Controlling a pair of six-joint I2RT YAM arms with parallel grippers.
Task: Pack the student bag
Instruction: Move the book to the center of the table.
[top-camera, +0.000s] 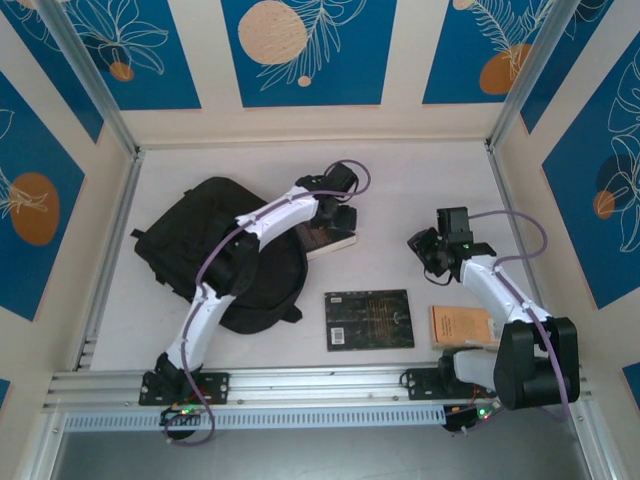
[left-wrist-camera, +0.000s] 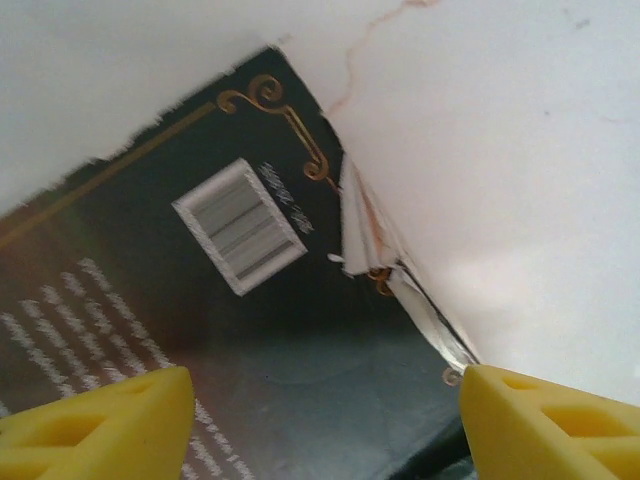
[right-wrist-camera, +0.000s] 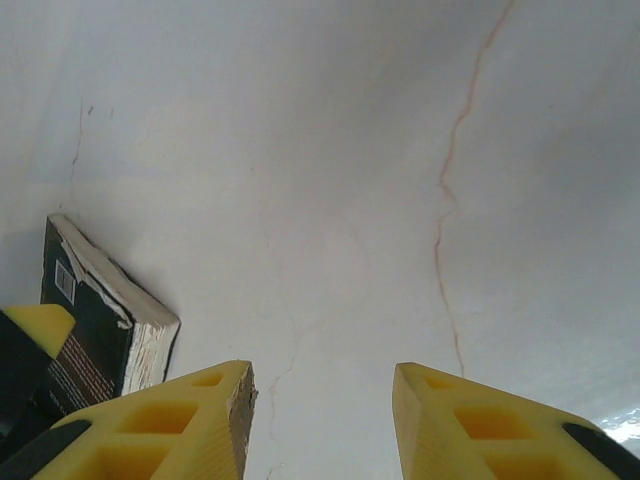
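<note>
The student bag (top-camera: 170, 235) lies slumped on the left of the table (top-camera: 420, 180), w/ the L arm stretched over it; I can't make out its opening from above. The left gripper (top-camera: 338, 215) hovers over a dark paperback (left-wrist-camera: 200, 300) just beside the bag's right edge, barcode side up, page block frayed at one corner. Its fingers (left-wrist-camera: 100, 420) stand wide apart over the cover, gripping nothing. The right gripper (top-camera: 440, 252) sits well apart over bare table, jaws part-open, nothing between. A flat black book (top-camera: 368, 318) and a tan book (top-camera: 462, 325) lie near the front edge.

Picking up the paperback looks like the step in hand. To do it well, I'd say: come down square to the book and pinch the whole page block, not the cover alone — that loose corner could peel — then lift level before swinging toward the bag.
</note>
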